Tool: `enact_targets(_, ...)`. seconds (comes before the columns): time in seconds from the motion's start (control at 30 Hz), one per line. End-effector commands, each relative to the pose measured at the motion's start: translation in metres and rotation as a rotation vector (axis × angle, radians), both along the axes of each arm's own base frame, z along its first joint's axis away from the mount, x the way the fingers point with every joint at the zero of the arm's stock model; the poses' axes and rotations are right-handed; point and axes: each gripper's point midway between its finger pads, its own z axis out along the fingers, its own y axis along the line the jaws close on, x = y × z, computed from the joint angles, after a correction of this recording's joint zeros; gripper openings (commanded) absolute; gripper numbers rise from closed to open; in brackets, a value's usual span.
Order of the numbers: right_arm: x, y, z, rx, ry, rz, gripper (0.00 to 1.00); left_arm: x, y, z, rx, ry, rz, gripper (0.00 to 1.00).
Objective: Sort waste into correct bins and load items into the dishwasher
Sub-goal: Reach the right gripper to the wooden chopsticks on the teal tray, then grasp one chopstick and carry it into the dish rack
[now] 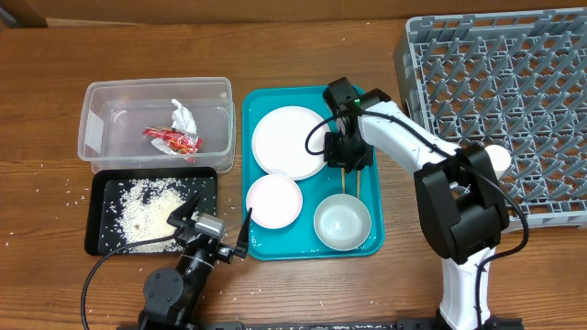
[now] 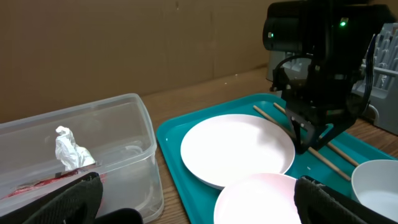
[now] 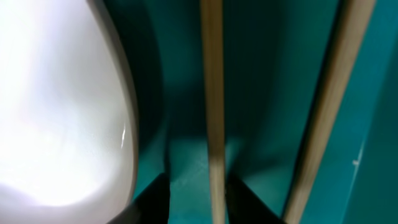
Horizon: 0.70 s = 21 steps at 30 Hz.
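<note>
The right gripper (image 1: pixel 347 167) is lowered onto the teal rectangular serving tray (image 1: pixel 367 202), just beside the round white plate (image 1: pixel 289 140). Its jaws are parted and set astride one of the thin light wooden chopsticks (image 3: pixel 211 93), which lie on that tray; the other stick is left outside the fingers. The left gripper (image 1: pixel 213 227) is held wide open near the shallow black rectangular tray (image 1: pixel 101 215), with nothing gripped

Right end effector (image 1: pixel 346 165) low over chopsticks (image 1: pixel 345 183) beside plate (image 1: pixel 289 140) on teal tray (image 1: pixel 374 197).
</note>
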Motion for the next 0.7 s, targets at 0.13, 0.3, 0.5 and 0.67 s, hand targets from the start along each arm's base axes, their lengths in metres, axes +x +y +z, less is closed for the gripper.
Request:
enact_targets(0.13,-0.004,-0.014,-0.006,-0.067,0.018,-0.001,0.04,0.000,0.001,0.000,0.000,-0.006,0.005,1.00)
enact_targets(0.3,-0.002,-0.020,0.008,-0.074,0.008,-0.008,0.04,0.000,0.001,0.000,0.000,-0.006,0.005,1.00)
enact_targets(0.5,0.022,-0.037,0.117,-0.041,-0.203,0.005,0.04,0.000,0.001,0.000,0.000,-0.006,0.005,1.00)
enact_targets(0.67,0.035,-0.106,0.195,-0.221,-0.428,-0.009,0.04,0.000,0.001,0.000,0.000,-0.006,0.005,1.00)
